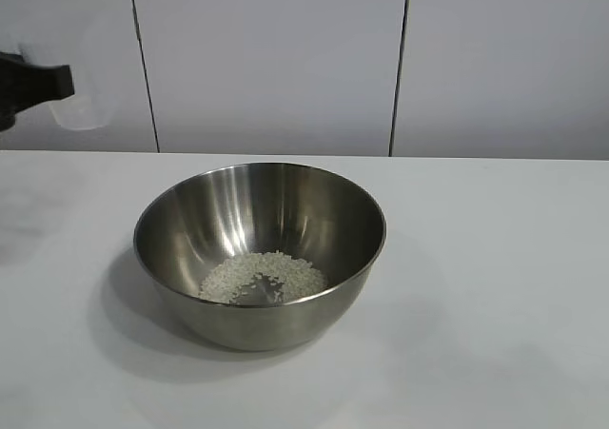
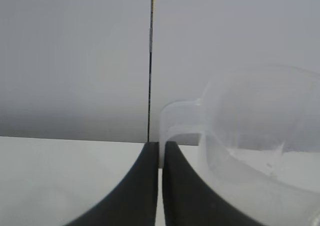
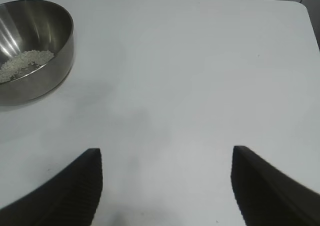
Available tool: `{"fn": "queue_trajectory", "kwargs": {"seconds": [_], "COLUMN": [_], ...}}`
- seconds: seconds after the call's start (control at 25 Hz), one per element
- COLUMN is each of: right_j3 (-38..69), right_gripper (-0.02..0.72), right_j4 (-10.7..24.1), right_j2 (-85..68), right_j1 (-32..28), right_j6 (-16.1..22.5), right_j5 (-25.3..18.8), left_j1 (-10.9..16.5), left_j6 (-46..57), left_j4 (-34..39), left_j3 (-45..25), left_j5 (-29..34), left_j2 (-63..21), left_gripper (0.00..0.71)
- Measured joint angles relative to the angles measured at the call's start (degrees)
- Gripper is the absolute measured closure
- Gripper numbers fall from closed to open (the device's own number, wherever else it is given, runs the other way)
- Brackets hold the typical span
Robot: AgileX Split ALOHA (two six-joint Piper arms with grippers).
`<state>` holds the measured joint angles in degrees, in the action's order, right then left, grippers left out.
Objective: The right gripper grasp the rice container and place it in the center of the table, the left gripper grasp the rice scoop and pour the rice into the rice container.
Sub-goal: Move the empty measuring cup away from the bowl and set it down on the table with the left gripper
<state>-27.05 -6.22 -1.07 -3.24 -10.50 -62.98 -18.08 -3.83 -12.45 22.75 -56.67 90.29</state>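
While nothing lies between its fingers, the right gripper [image 3: 165, 186] hangs low over the bare near part of the table [image 1: 495, 286], its two black fingers [image 3: 75, 191] spread wide apart and released, pointing across the white top toward the bowl.

Farther in, the rice container [image 1: 260, 253] stands upright near the middle of the table, mouth facing straight up, its thin rim level all round. Being round, it has no long axis to speak of. Inside it, the rice [image 1: 264, 277] lies as a shallow pale patch on the bottom, spread a little up the near wall; the rest of the shiny inner wall is bare. The right wrist view shows the same bowl [image 3: 35, 50] well apart from that gripper, grains visible within.

Farthest back, at the left edge of the exterior view, the left gripper [image 1: 38, 85] is raised clear of the table, its fingers [image 2: 145, 186] clenched together on the short handle tab of the rice scoop [image 2: 250, 146]. The scoop sits to one side of the fingers and looks roughly upright, though its faint outline makes that uncertain; it appears empty.
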Motion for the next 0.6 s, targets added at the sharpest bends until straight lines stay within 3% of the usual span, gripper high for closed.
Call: {"fn": "queue_trajectory", "kwargs": {"seconds": [0.08, 0.24, 0.36, 0.6], "right_j3": [0.0, 0.0, 0.0, 0.0], "right_gripper": [0.209, 0.209, 0.209, 0.209], "right_j4": [0.0, 0.0, 0.0, 0.0], "right_j2": [0.0, 0.0, 0.0, 0.0], "right_j1": [0.0, 0.0, 0.0, 0.0], "right_j6": [0.0, 0.0, 0.0, 0.0], "right_j5": [0.0, 0.0, 0.0, 0.0], "left_j1": [6.0, 14.2, 16.2, 16.5], "left_j6": [7.1, 15.1, 16.0, 12.8], "left_j4": [10.0, 24.8, 28.3, 30.5], "left_j3": [-1.6, -2.1, -2.1, -1.3], "left_j5": [-0.6, -5.4, -8.0, -8.1], "left_j2": [1.5, 7.7, 13.1, 23.6], "left_gripper": [0.702, 0.702, 0.702, 0.702]}}
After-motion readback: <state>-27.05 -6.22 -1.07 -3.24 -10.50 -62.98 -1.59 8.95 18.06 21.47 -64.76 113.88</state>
